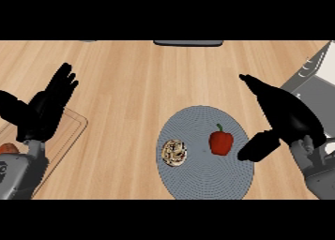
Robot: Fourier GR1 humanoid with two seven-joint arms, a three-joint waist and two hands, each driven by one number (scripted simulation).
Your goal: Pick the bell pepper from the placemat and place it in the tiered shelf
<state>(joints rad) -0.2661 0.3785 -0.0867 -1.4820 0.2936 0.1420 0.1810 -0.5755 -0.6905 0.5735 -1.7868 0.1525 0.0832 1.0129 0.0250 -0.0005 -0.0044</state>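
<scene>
Clearly the pepper (221,142) lies on the grey mat (197,183), beside a cookie (174,152). Right hand (284,117) hovers just right of it, fingers spread; left hand (41,110) rests open. Likely light, stiff, glossy: grasp its broad body, not the stem.

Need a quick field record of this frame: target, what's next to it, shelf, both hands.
target: bell pepper, red, lying on the placemat, untouched
beside it: round pale pastry on the same mat, to the pepper's left
tiered shelf: grey frame at the right edge, only partly visible
right hand: open, just right of the pepper, not touching it
left hand: open, resting at the left, fingers up
counter: light wood
</scene>
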